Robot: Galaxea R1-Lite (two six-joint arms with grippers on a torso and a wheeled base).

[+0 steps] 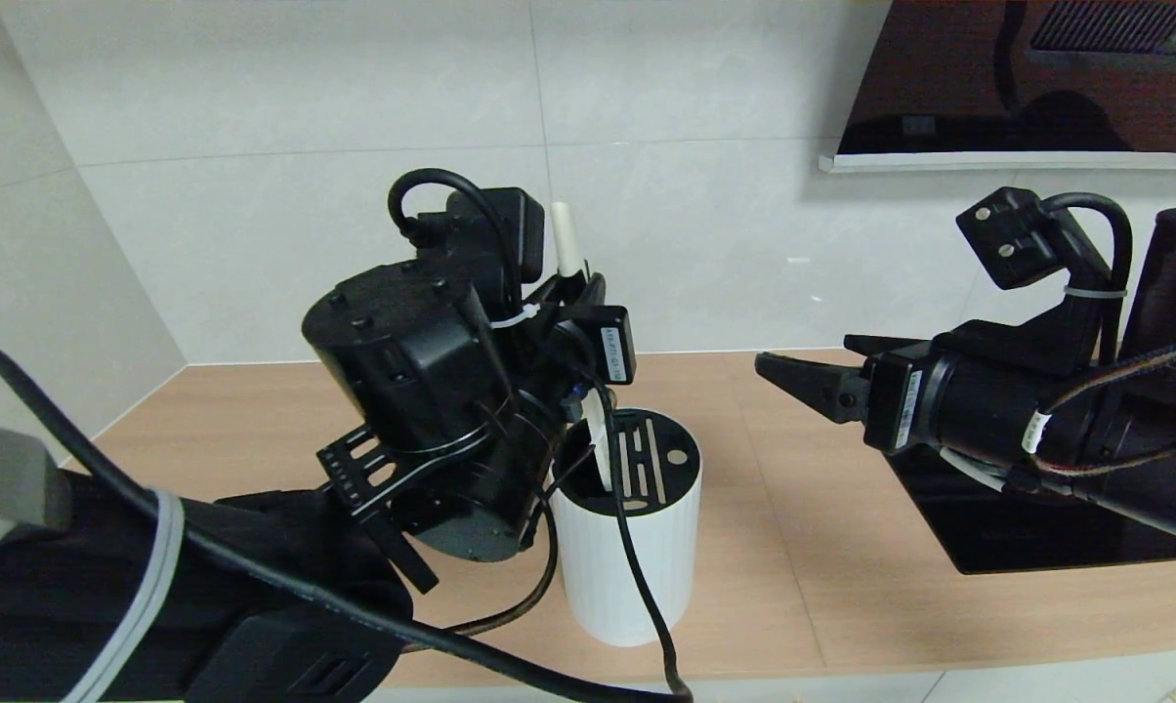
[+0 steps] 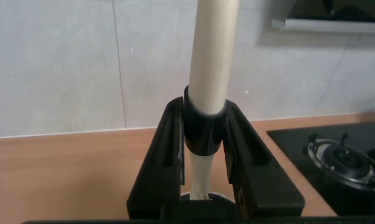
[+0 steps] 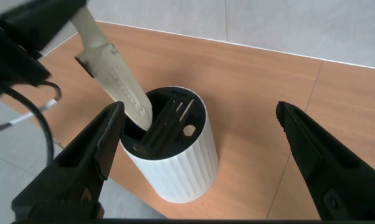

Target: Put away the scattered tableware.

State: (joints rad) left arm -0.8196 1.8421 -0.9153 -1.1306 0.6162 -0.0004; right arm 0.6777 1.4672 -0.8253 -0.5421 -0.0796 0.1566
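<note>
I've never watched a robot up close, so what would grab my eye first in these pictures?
The left gripper is clamped on a cream-handled knife, whose blade goes down into the slotted top of the white ribbed holder on the wooden counter. To the holder's right, the right gripper hangs open above the counter, beside a black cooktop.

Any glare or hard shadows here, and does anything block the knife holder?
Head view: soft, even light, no hard shadows; reflections on the glossy hood; the left gripper and its cable cover part of the holder. Left wrist view: glints on the burner. Right wrist view: no glare, knife and holder plainly seen.
</note>
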